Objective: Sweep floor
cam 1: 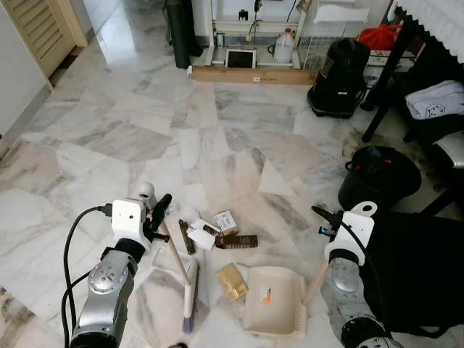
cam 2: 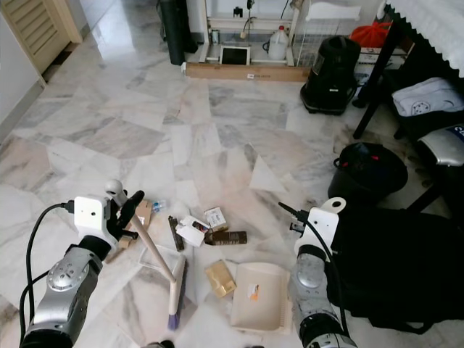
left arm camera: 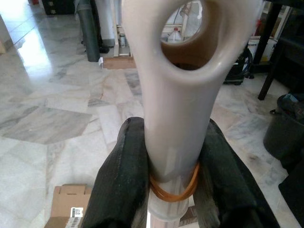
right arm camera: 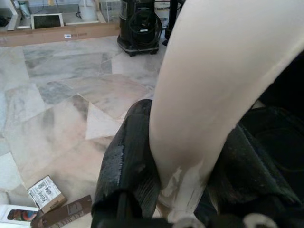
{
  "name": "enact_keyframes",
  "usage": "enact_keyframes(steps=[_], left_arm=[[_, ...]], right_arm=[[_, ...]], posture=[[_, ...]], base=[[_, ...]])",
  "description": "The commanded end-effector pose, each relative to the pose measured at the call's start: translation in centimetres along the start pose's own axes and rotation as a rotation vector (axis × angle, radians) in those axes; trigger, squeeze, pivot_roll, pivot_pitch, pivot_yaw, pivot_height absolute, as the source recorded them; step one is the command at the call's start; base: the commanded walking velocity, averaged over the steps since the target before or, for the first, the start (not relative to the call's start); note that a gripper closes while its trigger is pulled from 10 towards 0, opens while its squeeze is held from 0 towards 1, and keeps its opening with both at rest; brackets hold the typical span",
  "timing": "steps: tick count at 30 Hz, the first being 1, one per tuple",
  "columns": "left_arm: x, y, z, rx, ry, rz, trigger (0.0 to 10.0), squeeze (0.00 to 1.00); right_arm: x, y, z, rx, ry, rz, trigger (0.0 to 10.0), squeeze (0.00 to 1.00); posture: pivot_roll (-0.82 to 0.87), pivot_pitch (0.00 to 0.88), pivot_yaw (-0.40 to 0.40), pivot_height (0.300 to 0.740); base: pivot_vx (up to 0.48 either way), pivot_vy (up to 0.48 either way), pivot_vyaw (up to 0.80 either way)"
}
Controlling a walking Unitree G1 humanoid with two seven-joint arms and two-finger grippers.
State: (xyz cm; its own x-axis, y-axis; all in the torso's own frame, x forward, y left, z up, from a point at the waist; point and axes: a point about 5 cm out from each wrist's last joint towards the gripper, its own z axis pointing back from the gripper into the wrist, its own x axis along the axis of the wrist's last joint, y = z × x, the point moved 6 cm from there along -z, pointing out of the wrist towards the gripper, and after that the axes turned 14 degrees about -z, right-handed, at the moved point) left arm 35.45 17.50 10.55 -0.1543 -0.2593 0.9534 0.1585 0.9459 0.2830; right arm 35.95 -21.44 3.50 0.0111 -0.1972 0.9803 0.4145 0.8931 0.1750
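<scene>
**Broom and dustpan held over scattered litter on a marble floor**

The broom (cam 1: pixel 183 272) has a pale wooden stick ending in a cream plastic grip with an oval hanging hole, and an orange rubber band circles the neck between the black fingers (left arm camera: pixel 121 185). The left gripper (cam 1: pixel 156 215) is clamped on that grip, and the stick slants down to a narrow brush head resting on the floor (cam 1: pixel 109 123), its bristles tipped purple at the near end. The right gripper (right arm camera: pixel 178 190) is closed around the smooth cream handle of the dustpan (cam 1: pixel 274 301), a shallow, square-cornered plastic tray lying flat on the floor just right of the brush head (a small orange mark shows on its base).

Between and ahead of the two tools lies the litter: a crinkled gold wrapper (cam 1: pixel 232 281) beside the pan, a dark brown carton (cam 1: pixel 236 241), a small printed box (cam 1: pixel 226 221), and a white card (cam 1: pixel 203 234).

The floor is polished marble in grey, white and pink irregular slabs. A black bucket (cam 1: pixel 378 176) stands to the right, a black vacuum cleaner (cam 1: pixel 339 76) further back.
</scene>
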Motion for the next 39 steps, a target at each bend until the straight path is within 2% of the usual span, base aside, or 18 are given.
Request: enact_keyframes(steps=[1,10,23,28,32,34,39], left_arm=[[-0.2,0.0,0.0,0.004,0.002,0.0,10.0,0.0],[-0.9,0.0,-0.9,0.014,0.005,0.038,10.0,0.0],[-2.2,-2.3,-0.8,-0.086,0.038,0.07,10.0,0.0],[-3.3,-3.2,-0.5,-0.146,0.084,0.094,10.0,0.0],[-3.7,-3.6,-0.3,-0.167,0.099,0.134,10.0,0.0],[-3.9,-3.4,-0.4,-0.138,0.099,0.21,10.0,0.0],[-4.1,-3.2,-0.4,-0.133,0.099,0.256,10.0,0.0]], right_arm=[[-0.2,0.3,0.2,0.006,0.005,-0.004,10.0,0.0],[-0.4,0.3,0.3,0.006,0.009,-0.003,10.0,0.0],[-0.6,0.1,0.4,0.0,0.017,0.002,10.0,0.0],[-0.8,0.2,0.5,0.0,0.025,0.003,10.0,0.0],[-0.9,0.2,0.5,0.0,0.029,0.003,10.0,0.0],[-1.1,0.2,0.6,0.001,0.035,0.004,10.0,0.0],[-1.2,0.2,0.6,0.003,0.039,0.004,10.0,0.0]], posture=[[0.09,0.145,0.027,0.74],[0.08,0.155,0.023,0.74],[0.07,0.167,0.024,0.74],[0.06,0.17,0.027,0.74],[0.07,0.17,0.027,0.74],[0.07,0.171,0.027,0.74],[0.06,0.169,0.027,0.74]], base=[[0.0,0.0,0.0],[0.0,0.0,0.0],[0.0,0.0,0.0],[0.0,0.0,0.0],[0.0,0.0,0.0],[0.0,0.0,0.0],[0.0,0.0,0.0]])
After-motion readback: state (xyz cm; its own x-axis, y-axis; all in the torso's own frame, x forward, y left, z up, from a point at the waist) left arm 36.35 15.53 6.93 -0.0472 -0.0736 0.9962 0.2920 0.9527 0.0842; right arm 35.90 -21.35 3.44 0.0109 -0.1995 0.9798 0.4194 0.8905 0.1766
